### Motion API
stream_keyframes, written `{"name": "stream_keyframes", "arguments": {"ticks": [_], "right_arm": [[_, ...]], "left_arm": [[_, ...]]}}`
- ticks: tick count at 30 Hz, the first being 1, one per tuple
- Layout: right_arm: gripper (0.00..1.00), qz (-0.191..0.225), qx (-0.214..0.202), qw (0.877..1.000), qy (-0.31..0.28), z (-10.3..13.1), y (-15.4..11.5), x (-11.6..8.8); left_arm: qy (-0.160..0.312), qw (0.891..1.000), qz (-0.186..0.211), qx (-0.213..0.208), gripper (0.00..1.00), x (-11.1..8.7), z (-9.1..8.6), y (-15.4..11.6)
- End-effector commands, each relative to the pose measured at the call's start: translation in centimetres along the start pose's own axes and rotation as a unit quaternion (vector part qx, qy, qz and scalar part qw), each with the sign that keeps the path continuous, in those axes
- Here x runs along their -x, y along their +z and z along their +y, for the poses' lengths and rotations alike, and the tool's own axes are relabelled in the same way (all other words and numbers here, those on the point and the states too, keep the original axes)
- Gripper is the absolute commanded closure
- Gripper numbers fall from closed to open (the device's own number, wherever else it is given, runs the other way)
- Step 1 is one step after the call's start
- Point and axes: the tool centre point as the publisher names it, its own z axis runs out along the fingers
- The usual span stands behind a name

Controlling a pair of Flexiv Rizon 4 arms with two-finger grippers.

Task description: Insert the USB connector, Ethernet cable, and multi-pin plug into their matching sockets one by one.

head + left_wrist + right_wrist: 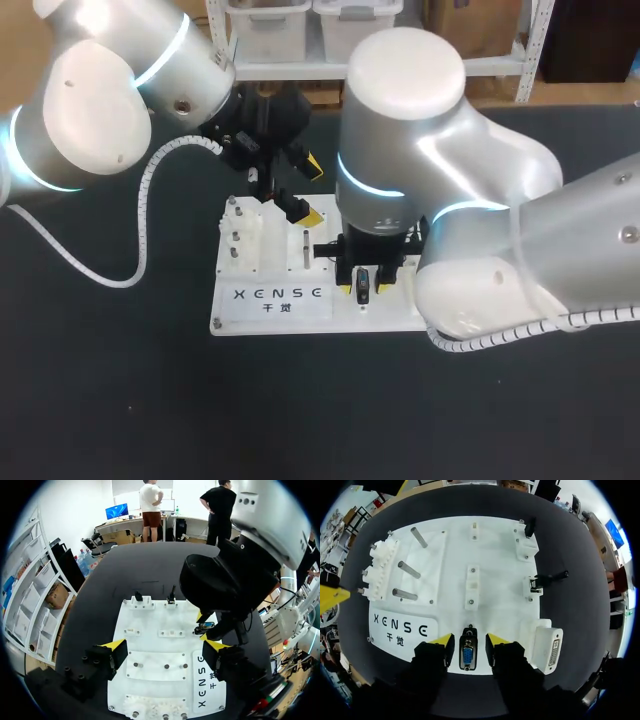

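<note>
The multi-pin plug [467, 655], black with a blue face, stands on the white board [495, 600] near its front edge. My right gripper [468, 641] straddles it, one yellow-tipped finger close on each side with a thin gap showing. In the head view the plug [363, 284] sits under that gripper [364, 291]. A white multi-pin socket block [549, 650] stands beside the gripper. Two small black connectors [530, 527] [550, 579] rest in white holders farther ahead. My left gripper [165, 652] hangs open and empty above the board's far side [306, 190].
Three metal pegs [407, 570] and a white block with several holes [380, 567] occupy the board's left part. A small white post [471, 587] stands mid-board. The black table [120, 400] surrounds the board.
</note>
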Motion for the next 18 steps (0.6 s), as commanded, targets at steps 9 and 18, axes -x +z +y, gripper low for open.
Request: {"name": "stream_keyframes", "arguments": {"ticks": [9, 18], "right_arm": [[1.00, -0.007, 0.004, 1.000, -0.010, -0.1, -0.1, 0.0], [1.00, -0.030, 0.002, 0.999, -0.027, -0.2, -1.5, 0.2]], "left_arm": [[0.000, 1.000, 0.002, -0.001, 0.00, 0.1, 0.1, 0.0], [0.000, 1.000, 0.002, -0.001, 0.00, 0.1, 0.1, 0.0]]}}
